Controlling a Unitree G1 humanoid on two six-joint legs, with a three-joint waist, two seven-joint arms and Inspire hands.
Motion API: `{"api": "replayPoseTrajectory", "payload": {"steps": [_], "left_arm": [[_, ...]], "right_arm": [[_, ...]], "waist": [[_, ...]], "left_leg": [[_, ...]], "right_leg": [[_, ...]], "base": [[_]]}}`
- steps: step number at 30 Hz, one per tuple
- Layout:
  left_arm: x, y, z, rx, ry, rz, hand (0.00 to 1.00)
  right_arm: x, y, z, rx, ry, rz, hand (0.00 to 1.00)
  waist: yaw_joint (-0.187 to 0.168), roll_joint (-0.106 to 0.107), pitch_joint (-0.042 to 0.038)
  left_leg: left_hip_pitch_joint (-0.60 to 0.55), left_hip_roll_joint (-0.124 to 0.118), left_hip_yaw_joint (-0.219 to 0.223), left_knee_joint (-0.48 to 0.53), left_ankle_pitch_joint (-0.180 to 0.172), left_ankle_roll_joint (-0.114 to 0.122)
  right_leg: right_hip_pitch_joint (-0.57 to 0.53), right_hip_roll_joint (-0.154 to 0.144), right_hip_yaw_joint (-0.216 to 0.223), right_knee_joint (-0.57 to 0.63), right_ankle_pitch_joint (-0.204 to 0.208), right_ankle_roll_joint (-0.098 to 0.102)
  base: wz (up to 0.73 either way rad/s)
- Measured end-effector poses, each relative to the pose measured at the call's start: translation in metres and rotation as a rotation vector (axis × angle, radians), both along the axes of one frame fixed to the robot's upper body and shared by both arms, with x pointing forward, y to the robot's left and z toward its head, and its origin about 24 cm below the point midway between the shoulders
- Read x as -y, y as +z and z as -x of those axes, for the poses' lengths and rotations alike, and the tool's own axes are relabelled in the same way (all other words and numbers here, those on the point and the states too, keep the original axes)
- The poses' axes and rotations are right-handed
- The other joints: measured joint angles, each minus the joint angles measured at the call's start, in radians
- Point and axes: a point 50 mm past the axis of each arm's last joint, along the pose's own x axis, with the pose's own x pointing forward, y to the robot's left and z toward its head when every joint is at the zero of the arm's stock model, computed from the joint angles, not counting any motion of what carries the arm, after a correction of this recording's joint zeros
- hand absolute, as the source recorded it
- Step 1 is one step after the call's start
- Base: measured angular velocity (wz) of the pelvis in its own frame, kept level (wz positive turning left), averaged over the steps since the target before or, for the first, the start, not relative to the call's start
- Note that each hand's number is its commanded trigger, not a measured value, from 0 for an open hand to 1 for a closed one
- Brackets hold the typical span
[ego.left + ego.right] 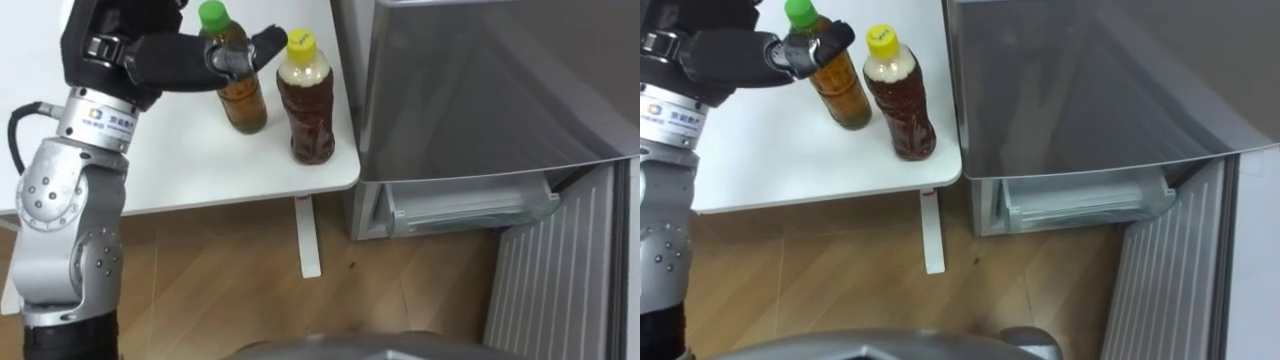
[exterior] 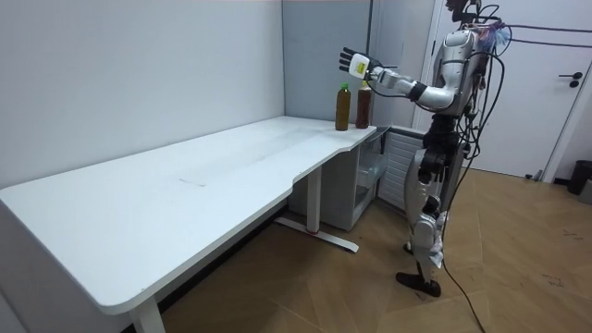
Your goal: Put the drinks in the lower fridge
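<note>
The left hand [image 1: 172,60], fingers spread and holding nothing, is beside the green-capped amber plastic bottle [image 1: 245,105]. A yellow-capped brown plastic bottle [image 1: 308,110] stands just beside that bottle on the white table [image 1: 200,155].

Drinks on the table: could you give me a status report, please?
Left hand open at green-capped bottle. It and yellow-capped bottle upright on table. Lower fridge open, nothing in the way.

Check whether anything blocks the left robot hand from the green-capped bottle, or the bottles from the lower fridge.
Nothing visible does. The left robot hand is open by the green-capped bottle; the lower fridge stands open.
</note>
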Motion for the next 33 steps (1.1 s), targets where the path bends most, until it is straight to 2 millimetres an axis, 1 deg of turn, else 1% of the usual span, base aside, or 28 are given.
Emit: {"api": "replayPoseTrajectory", "payload": {"steps": [8,11,16,24,29,32,33], "left_arm": [[0.008,-0.002,0.0,-0.002,-0.06,-0.008,0.0],[0.009,-0.002,0.0,-0.003,-0.069,-0.009,0.0],[0.01,-0.002,0.0,-0.004,-0.08,-0.011,0.0],[0.019,-0.004,0.0,-0.011,-0.125,-0.012,0.0],[0.02,-0.005,0.0,-0.013,-0.131,-0.01,0.0],[0.026,-0.006,0.0,-0.02,-0.15,-0.006,0.0],[0.027,-0.007,0.0,-0.022,-0.157,-0.005,0.0]], "right_arm": [[0.003,0.001,-0.002,0.014,0.002,0.036,0.0],[0.004,0.001,-0.002,0.017,0.002,0.049,0.0],[0.005,0.001,-0.002,0.02,0.003,0.065,0.0],[0.005,0.001,-0.003,0.034,0.008,0.074,0.0],[0.005,0.001,-0.004,0.039,0.016,0.075,0.0],[0.005,0.001,-0.004,0.039,0.018,0.075,0.0],[0.005,0.001,-0.004,0.039,0.018,0.075,0.0]], "waist": [[0.0,0.01,-0.007],[0.001,0.012,-0.0082],[-0.002,0.011,-0.0073],[-0.002,0.009,-0.0035],[-0.005,0.01,-0.0039],[-0.005,0.008,-0.0025],[-0.005,0.004,0.0004]], "left_leg": [[0.002,0.0,-0.002,0.0,0.0,0.0],[0.004,0.0,-0.003,0.0,0.0,0.0],[0.006,0.0,-0.003,0.0,0.0,0.0],[0.006,0.0,-0.002,0.0,0.0,0.0],[0.005,0.0,-0.002,0.0,0.0,0.0],[0.006,0.0,-0.003,0.0,0.0,0.0],[0.006,0.0,-0.003,0.0,0.0,0.0]], "right_leg": [[0.003,0.0,-0.001,0.0,0.0,0.0],[0.005,0.0,-0.001,0.0,0.0,0.0],[0.008,0.0,-0.001,0.0,0.0,0.0],[0.008,0.001,0.0,-0.001,0.0,0.0],[0.014,0.001,0.003,-0.002,0.0,0.0],[0.016,0.0,0.004,-0.004,0.0,0.0],[0.016,0.001,0.005,-0.004,0.0,0.0]], "base": [[0.0],[0.0],[0.0],[0.0],[0.0],[0.0],[0.0]]}}
